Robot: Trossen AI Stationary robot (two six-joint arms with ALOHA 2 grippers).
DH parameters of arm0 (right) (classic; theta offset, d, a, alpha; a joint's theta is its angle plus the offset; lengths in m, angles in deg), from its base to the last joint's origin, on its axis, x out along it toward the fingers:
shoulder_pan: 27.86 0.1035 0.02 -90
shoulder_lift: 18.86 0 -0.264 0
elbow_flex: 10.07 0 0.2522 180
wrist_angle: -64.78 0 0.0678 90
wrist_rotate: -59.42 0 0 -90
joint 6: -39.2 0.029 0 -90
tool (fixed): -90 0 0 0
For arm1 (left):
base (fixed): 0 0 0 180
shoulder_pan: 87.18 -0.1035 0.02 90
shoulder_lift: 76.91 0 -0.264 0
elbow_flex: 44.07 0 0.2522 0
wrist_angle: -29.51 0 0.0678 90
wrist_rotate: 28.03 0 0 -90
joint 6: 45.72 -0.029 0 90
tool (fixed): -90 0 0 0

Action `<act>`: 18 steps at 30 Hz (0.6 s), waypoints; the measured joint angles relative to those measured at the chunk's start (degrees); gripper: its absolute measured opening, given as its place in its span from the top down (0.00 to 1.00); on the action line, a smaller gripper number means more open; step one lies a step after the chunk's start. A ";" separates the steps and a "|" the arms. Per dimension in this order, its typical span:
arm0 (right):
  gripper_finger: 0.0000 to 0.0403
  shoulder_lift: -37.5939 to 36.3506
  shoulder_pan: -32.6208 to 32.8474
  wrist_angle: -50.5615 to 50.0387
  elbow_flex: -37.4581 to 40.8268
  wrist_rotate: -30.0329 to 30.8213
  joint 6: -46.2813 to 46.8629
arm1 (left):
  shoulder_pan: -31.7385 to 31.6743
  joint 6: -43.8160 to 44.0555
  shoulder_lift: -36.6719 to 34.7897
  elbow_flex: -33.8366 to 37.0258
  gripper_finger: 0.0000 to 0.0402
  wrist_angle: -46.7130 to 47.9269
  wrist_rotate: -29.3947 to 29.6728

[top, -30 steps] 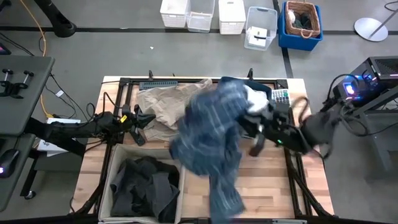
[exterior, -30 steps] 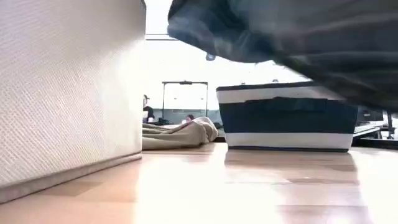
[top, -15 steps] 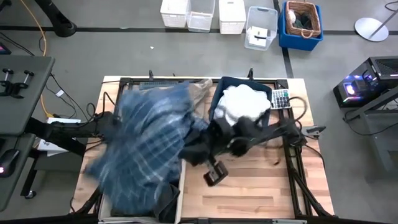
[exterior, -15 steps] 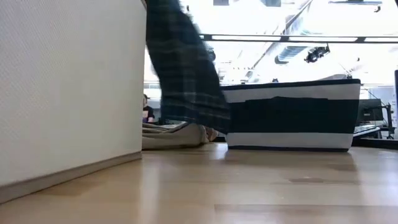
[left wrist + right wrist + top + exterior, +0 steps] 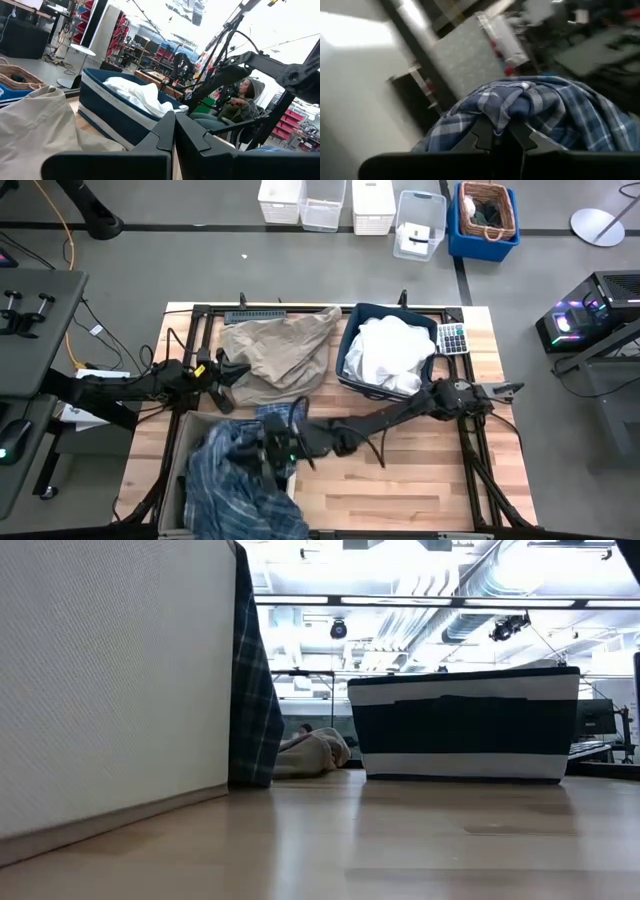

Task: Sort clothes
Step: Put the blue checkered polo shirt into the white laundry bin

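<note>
Plaid shirt (image 5: 235, 475), pinched by right gripper (image 5: 275, 452), drapes over grey bin (image 5: 110, 680) on wooden table (image 5: 400, 490).

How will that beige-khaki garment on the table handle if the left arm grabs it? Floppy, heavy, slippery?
Likely floppy: the beige-khaki garment lies crumpled in soft folds on the wooden table, so a pinch would probably lift one fold and trail the rest. Probably light, though its spread suggests drag. Slipping seems unlikely; the blue-and-white plaid shirt bunches firmly in the right gripper.
</note>
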 joint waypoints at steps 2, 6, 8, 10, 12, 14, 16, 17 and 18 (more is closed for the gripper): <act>0.98 0.61 -1.13 -0.34 -0.16 -0.02 3.29 | 0.00 0.02 -0.02 0.00 1.00 0.05 0.00; 0.98 0.36 -2.16 -16.82 -0.53 2.27 8.57 | -0.02 0.00 0.00 0.00 1.00 0.04 0.09; 0.98 0.36 -2.14 -27.11 -0.75 2.48 9.46 | -0.02 0.00 -0.02 0.00 1.00 0.07 0.16; 0.98 0.33 -2.19 -34.73 -0.79 -0.38 9.06 | -0.01 0.02 -0.01 0.00 1.00 0.09 0.15; 0.98 0.15 -2.20 -40.06 -0.86 -6.13 7.97 | -0.01 0.00 -0.02 0.00 1.00 0.12 0.15; 0.96 0.07 -2.09 -43.19 -0.93 -10.28 6.82 | 0.00 0.00 0.00 0.00 1.00 0.31 0.15; 0.91 0.07 -1.96 -45.64 -0.93 -11.62 4.40 | -0.02 0.02 0.00 0.00 1.00 0.43 0.15; 0.86 0.08 -1.92 -46.71 -0.93 -12.13 2.68 | -0.02 0.02 -0.02 0.00 1.00 0.64 0.15; 0.82 0.08 -1.92 -47.50 -0.93 -12.80 1.18 | -0.02 0.02 0.00 0.00 1.00 0.81 0.15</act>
